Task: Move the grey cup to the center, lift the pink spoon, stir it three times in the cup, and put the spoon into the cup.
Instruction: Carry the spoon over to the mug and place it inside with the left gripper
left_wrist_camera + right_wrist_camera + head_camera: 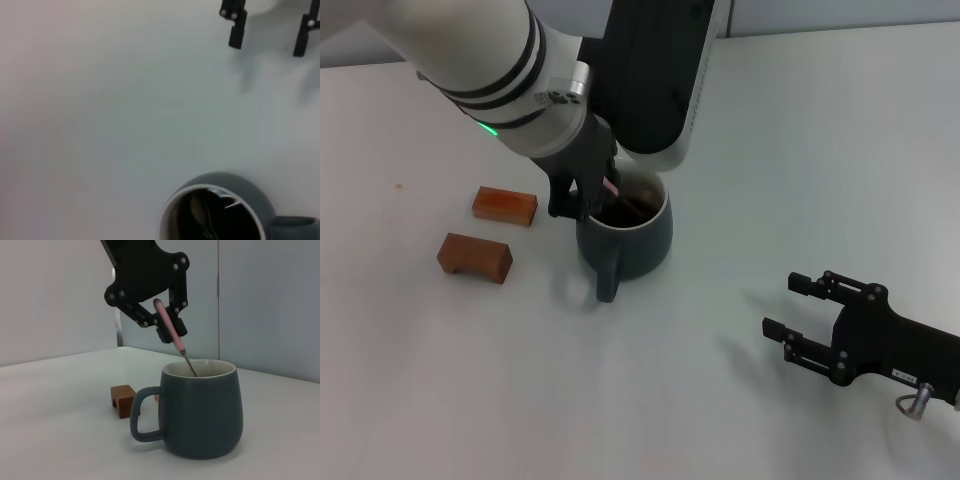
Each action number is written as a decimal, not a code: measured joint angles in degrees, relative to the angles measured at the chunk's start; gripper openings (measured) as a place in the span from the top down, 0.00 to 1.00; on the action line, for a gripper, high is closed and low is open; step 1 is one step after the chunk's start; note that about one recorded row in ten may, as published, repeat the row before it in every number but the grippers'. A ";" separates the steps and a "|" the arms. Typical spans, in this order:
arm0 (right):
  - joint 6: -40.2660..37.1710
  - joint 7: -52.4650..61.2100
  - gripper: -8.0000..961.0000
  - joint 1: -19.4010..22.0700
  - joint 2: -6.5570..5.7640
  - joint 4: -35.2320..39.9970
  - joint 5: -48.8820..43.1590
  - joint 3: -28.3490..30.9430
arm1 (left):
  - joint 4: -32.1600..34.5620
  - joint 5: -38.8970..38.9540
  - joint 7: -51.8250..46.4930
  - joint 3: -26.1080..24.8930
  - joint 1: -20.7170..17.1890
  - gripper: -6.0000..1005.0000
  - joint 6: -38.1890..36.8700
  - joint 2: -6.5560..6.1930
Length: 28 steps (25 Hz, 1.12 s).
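The grey cup (628, 238) stands upright near the middle of the pale surface (800, 150), its loop handle turned toward the robot. Directly above its mouth hangs the left end effector (167, 325), its black fingers (176, 326) clamped on the pale pink handle of the pink spoon (170, 332). The spoon is tilted — handle up between the fingers, thin metal stem slanting down past the pale rim into the cup, with its bowl hidden below the rim in the right wrist view. In the left wrist view the cup's open mouth shows from above, and the spoon's lower part can be made out dimly against the dark inside. To the robot's left of the cup lie two orange-brown wooden blocks — one (505, 205) farther from the robot, the other (474, 257) nearer — near each other but not touching, and both apart from the cup. The right end effector (798, 310) rests low over the surface well to the right of the cup and nearer the robot, its two fingers spread apart with nothing between them.
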<state>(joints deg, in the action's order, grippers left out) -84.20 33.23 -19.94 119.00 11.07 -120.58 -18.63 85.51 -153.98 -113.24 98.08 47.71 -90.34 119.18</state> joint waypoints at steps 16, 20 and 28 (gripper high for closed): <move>0.00 0.68 0.32 -0.09 0.00 0.08 -0.10 0.00 | -0.55 -3.01 -1.20 0.24 -0.39 0.74 -0.83 0.00; 0.00 0.70 0.32 -0.05 0.00 0.05 -0.15 0.00 | -0.23 -2.44 -1.26 0.27 -0.57 0.73 -1.20 0.00; 0.00 0.70 0.32 -0.05 0.00 0.00 -0.18 0.00 | -0.51 -2.28 -1.29 0.88 -0.88 0.73 -0.44 0.00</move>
<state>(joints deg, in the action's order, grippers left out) -84.20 33.92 -19.99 119.00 11.07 -120.76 -18.63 85.00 -156.26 -114.53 98.96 46.83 -90.77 119.18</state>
